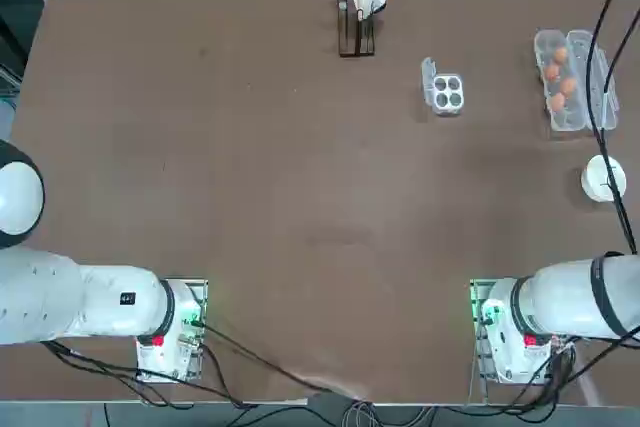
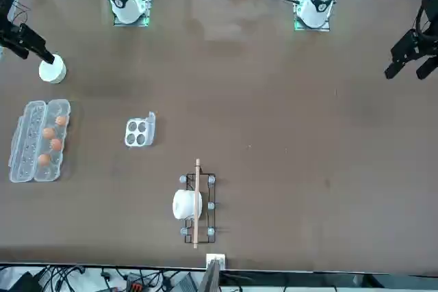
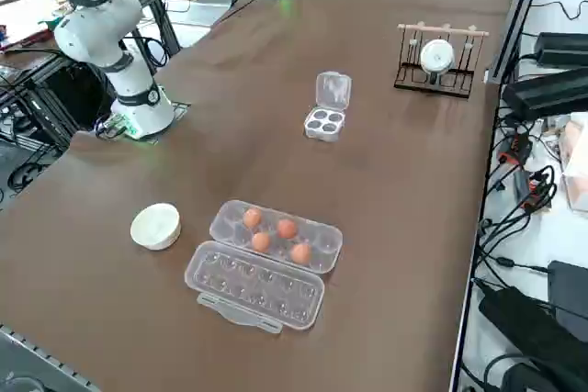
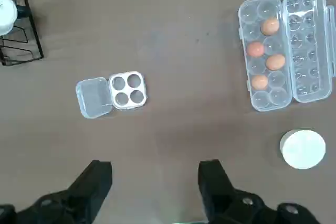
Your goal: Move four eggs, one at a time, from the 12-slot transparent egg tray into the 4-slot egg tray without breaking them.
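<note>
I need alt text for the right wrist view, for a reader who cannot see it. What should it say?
Four orange-brown eggs sit in the open 12-slot transparent egg tray on a brown table. The open, empty 4-slot egg tray lies apart from it. The right claw hangs open above bare table, holding nothing, with a white round bowl and a wire rack nearby.

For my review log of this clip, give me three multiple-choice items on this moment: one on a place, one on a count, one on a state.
1. Where does the white round bowl stand?
A. beside the 12-slot transparent egg tray
B. inside the 4-slot egg tray
C. on the wire rack

2. How many eggs lie in the 12-slot tray?
A. two
B. four
C. six

3. How is the right gripper?
A. shut on an egg
B. open, holding nothing
C. shut, empty

Key: 1 A, the bowl sits on the table next to the long tray; 2 B, four orange-brown shells show; 3 B, its fingers stand apart above bare table.
</note>
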You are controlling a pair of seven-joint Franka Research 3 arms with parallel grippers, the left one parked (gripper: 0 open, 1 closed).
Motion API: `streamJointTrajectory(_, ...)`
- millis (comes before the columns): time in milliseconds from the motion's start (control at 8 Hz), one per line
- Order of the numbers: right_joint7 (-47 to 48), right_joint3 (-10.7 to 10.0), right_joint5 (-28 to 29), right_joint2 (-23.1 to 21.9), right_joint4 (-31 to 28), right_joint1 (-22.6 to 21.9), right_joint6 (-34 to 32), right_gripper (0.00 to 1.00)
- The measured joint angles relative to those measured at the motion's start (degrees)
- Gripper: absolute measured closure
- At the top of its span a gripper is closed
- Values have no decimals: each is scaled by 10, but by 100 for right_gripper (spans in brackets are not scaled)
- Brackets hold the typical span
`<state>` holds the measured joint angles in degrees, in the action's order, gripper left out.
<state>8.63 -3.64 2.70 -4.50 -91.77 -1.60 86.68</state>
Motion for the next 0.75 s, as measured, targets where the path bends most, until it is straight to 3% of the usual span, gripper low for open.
streamJointTrajectory(500,3,4,0,2,0,0,1,0)
streamJointTrajectory(750,49,3,-1,6,0,1,7,0)
